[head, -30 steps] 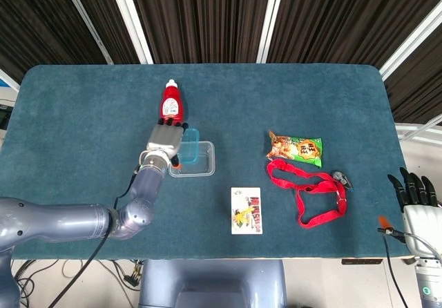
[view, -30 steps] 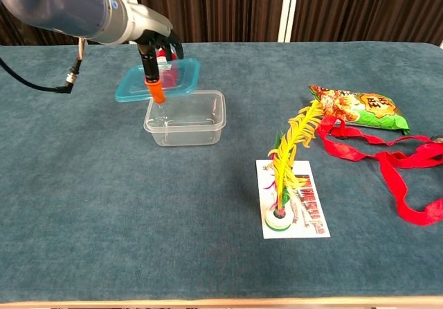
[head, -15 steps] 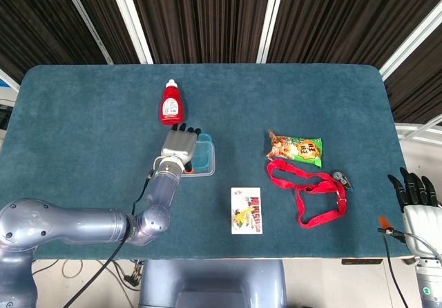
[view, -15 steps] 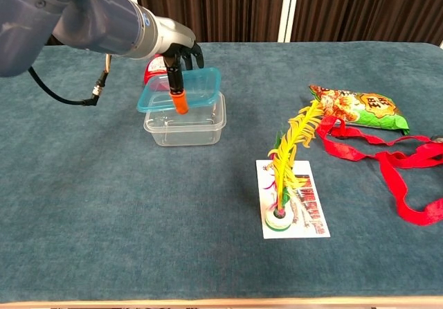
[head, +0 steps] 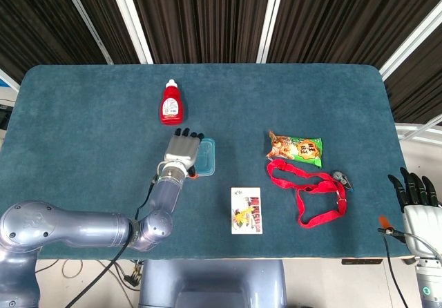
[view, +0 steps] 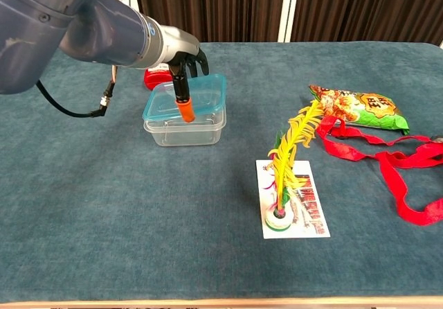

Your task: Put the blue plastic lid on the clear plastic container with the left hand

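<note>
A teal-carpeted desk (view: 104, 205) fills the frame, dark slatted walls behind. Left of centre, the clear plastic container (view: 185, 127) looks empty; the blue plastic lid (view: 201, 98) sits on its rim, pinched by the left hand (view: 185, 63). The right hand (head: 414, 190), lower right, hangs with fingers spread.

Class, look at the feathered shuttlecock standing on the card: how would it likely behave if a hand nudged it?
The shuttlecock would probably tip easily: tall curved feathers over a small round base. It likely is light, and its feathers look floppy. The card beneath might slide too.
</note>
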`<control>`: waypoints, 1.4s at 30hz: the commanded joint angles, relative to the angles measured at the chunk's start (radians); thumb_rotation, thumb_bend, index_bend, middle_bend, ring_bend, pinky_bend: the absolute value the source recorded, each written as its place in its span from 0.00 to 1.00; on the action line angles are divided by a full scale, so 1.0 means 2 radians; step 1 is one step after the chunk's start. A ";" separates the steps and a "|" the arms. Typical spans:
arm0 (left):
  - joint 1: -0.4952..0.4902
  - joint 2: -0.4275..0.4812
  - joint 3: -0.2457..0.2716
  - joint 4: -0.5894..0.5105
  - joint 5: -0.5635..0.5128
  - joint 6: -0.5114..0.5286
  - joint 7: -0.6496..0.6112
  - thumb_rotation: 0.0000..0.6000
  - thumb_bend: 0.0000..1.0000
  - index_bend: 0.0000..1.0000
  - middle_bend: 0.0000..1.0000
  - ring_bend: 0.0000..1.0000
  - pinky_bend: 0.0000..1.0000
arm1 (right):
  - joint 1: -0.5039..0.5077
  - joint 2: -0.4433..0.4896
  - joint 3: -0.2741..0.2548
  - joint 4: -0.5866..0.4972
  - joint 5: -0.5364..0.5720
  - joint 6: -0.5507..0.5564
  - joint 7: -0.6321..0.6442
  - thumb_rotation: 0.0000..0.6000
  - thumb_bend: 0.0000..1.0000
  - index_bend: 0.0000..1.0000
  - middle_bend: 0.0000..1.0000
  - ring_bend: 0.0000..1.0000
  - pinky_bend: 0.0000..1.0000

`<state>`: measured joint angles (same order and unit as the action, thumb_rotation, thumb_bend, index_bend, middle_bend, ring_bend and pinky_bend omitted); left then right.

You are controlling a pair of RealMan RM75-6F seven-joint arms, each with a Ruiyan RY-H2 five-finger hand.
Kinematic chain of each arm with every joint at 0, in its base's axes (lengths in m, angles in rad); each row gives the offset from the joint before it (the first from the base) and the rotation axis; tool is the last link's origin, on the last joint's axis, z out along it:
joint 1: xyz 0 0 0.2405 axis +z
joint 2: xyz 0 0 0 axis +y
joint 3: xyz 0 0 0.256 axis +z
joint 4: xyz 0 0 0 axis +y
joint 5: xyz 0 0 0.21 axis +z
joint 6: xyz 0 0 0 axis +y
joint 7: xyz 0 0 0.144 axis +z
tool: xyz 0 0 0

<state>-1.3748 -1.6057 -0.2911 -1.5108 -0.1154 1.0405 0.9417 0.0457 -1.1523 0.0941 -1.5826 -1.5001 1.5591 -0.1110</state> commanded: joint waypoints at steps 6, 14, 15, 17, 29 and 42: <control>0.004 -0.005 -0.002 0.004 0.007 -0.003 0.004 1.00 0.34 0.15 0.39 0.00 0.01 | 0.000 0.000 0.000 -0.001 0.001 0.000 0.000 1.00 0.27 0.14 0.00 0.03 0.00; 0.009 -0.011 -0.002 0.012 0.015 0.000 0.007 1.00 0.34 0.15 0.39 0.00 0.01 | -0.001 0.000 0.001 -0.002 0.002 0.000 0.000 1.00 0.27 0.14 0.00 0.03 0.00; 0.010 -0.011 -0.002 0.012 0.016 0.000 0.009 1.00 0.34 0.15 0.39 0.00 0.01 | -0.001 0.000 0.001 -0.002 0.002 0.000 0.000 1.00 0.27 0.14 0.00 0.03 0.00; 0.010 -0.012 -0.002 0.012 0.017 0.000 0.012 1.00 0.34 0.15 0.39 0.00 0.01 | -0.001 0.000 0.001 -0.002 0.003 -0.001 0.000 1.00 0.27 0.14 0.00 0.03 0.00; 0.012 -0.021 -0.002 0.019 0.015 0.001 0.025 1.00 0.34 0.15 0.39 0.00 0.01 | -0.001 0.001 0.001 -0.002 0.004 -0.002 0.000 1.00 0.27 0.14 0.00 0.03 0.00; 0.017 -0.026 -0.005 0.022 0.020 0.006 0.034 1.00 0.34 0.15 0.39 0.00 0.01 | -0.001 0.000 0.001 -0.002 0.004 -0.001 -0.001 1.00 0.27 0.14 0.00 0.03 0.00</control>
<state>-1.3412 -1.6585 -0.3012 -1.4673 -0.0768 1.0517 1.0087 0.0444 -1.1516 0.0969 -1.5873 -1.4927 1.5566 -0.1124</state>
